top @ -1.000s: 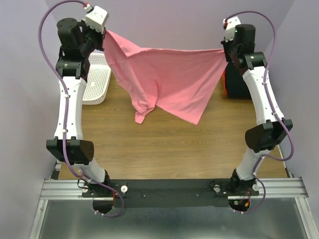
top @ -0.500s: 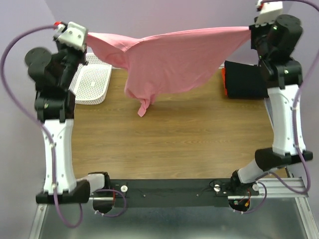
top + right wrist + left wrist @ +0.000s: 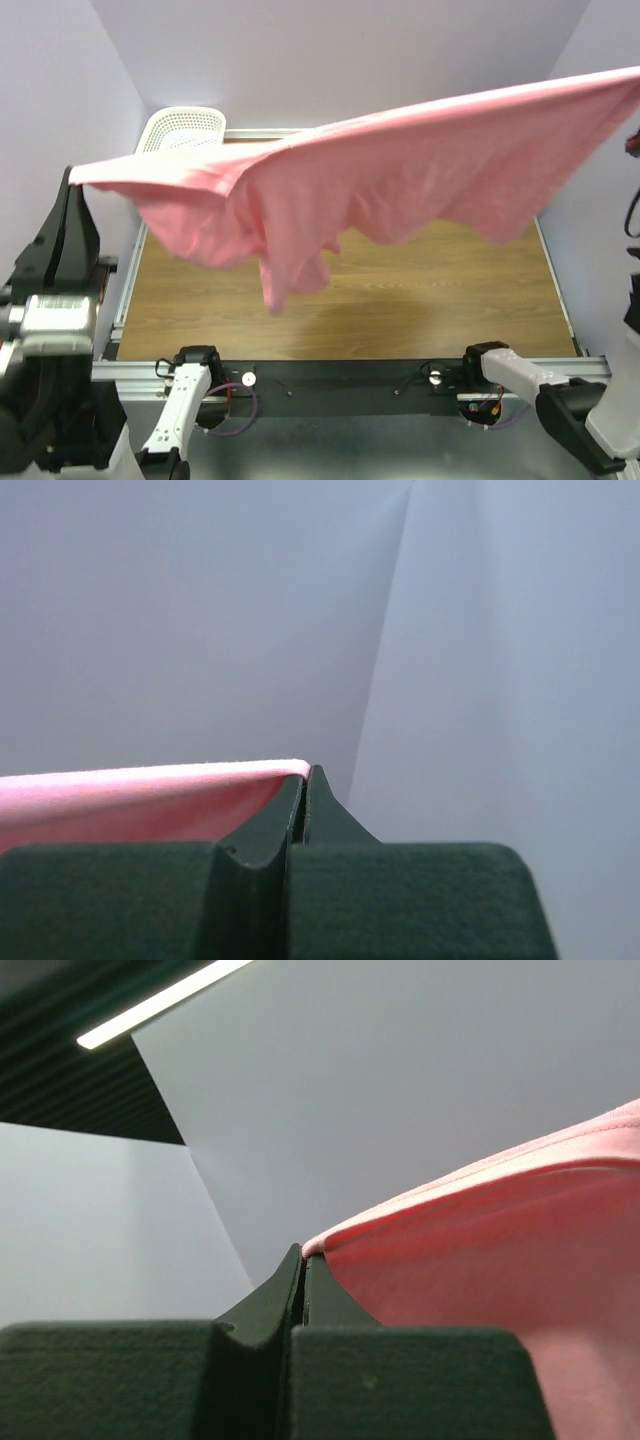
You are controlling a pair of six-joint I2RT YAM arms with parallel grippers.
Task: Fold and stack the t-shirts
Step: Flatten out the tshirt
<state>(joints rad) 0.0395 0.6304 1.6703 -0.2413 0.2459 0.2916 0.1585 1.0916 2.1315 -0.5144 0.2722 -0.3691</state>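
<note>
Since the earlier frames both arms have swung up and outward, and the pink t-shirt [image 3: 400, 170] now hangs much higher and closer to the overhead camera. The left gripper [image 3: 303, 1260] is clamped tight on one corner of the shirt. The right gripper [image 3: 305, 778] pinches the opposite corner, past the right edge of the overhead view. The cloth runs taut along its top edge between them, and its loose middle droops over the table [image 3: 420, 310]. A white basket [image 3: 185, 125] sits at the table's far left corner, partly behind the shirt; I cannot tell what is in it.
</note>
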